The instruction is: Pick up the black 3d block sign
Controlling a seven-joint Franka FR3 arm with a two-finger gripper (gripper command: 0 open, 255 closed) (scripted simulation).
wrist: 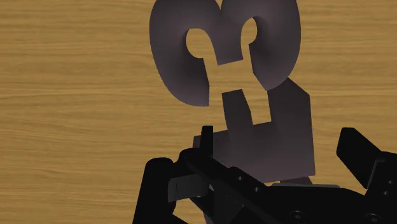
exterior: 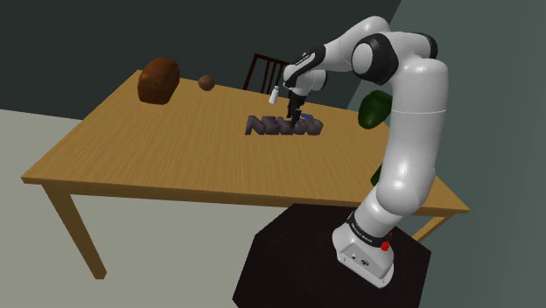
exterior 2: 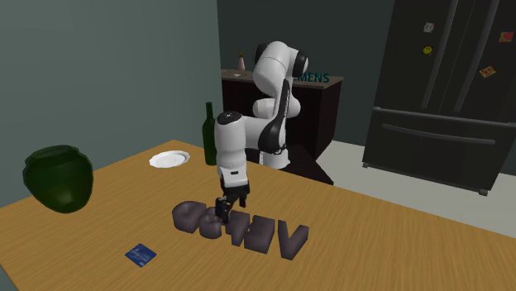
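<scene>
Shoulder view shows a wooden desk (exterior: pixel 131 149) with the block sign (exterior: pixel 284 127), a row of dark grey-purple letters, lying on its top, nearer the far long edge than the near one. The white arm reaches over from its stand (exterior: pixel 289 262) at the near edge, and the black hand (exterior: pixel 296 116) points down onto the row of letters. A brown loaf (exterior: pixel 158 80) and a small brown ball (exterior: pixel 206 82) sit near the far corner, well apart from the sign. A chair (exterior: pixel 262 72) stands behind the far edge, and a green jar (exterior: pixel 373 109) sits by the arm.

From the second exterior view the hand (exterior 2: pixel 225 207) is low over the sign (exterior 2: pixel 265 231), among its letters. A blue card (exterior 2: pixel 141 255) lies near the sign, with a white plate (exterior 2: pixel 169 159) and a dark bottle (exterior 2: pixel 210 136) at the edge beyond.

At the wrist, the hand (wrist: pixel 277 133) is open. Its fingers (wrist: pixel 351 143) stand apart on either side of one letter of the sign (wrist: pixel 222 57), with a gap showing at one finger, so nothing is gripped.
</scene>
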